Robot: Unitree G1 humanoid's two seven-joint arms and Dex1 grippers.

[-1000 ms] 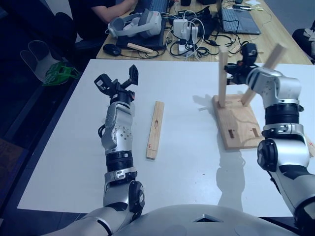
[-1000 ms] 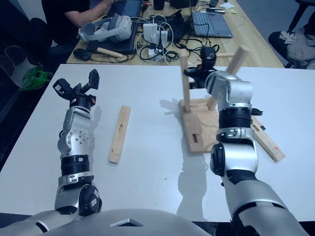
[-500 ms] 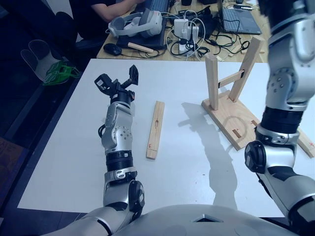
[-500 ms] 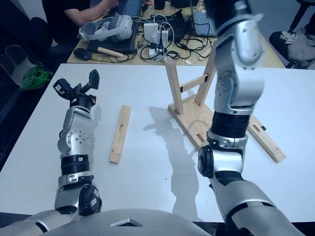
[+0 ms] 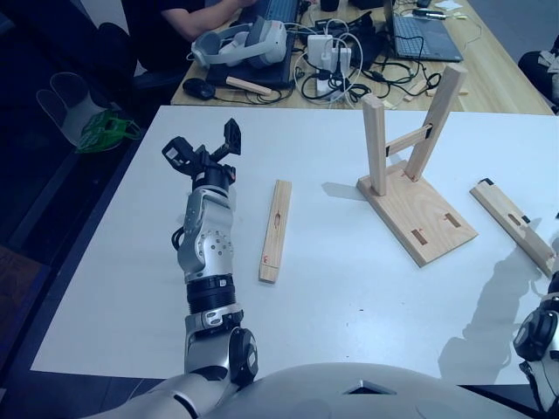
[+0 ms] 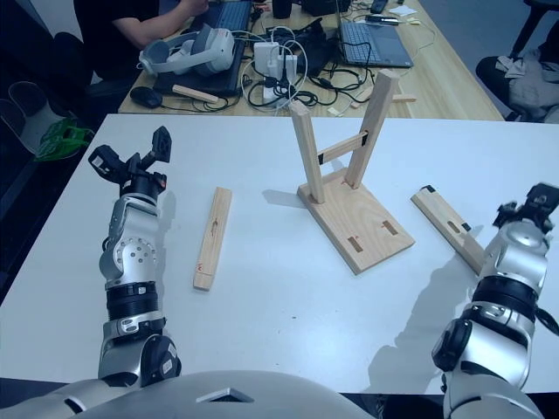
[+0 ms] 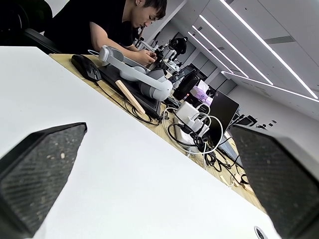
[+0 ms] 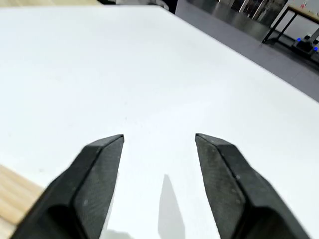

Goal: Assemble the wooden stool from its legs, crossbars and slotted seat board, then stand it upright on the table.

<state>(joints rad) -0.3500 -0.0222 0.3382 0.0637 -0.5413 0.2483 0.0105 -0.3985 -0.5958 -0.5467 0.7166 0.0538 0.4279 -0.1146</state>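
I see the seat board [image 5: 417, 216] flat mid-desk [image 5: 332, 288], open surface all round. One loose leg [image 5: 276, 230] lies near-to-far; another [image 5: 514, 224] hugs the right edge. Left gripper [image 5: 205, 144] and right gripper [image 8: 159, 139]: jaws open, empty.

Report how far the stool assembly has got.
Done: two legs, joined by a crossbar, stand in the seat board. In hand: nothing; left gripper and right gripper are open and empty. Left: two slots are unfilled, three loose wooden pieces lie on the table, and the stool is not turned upright yet.
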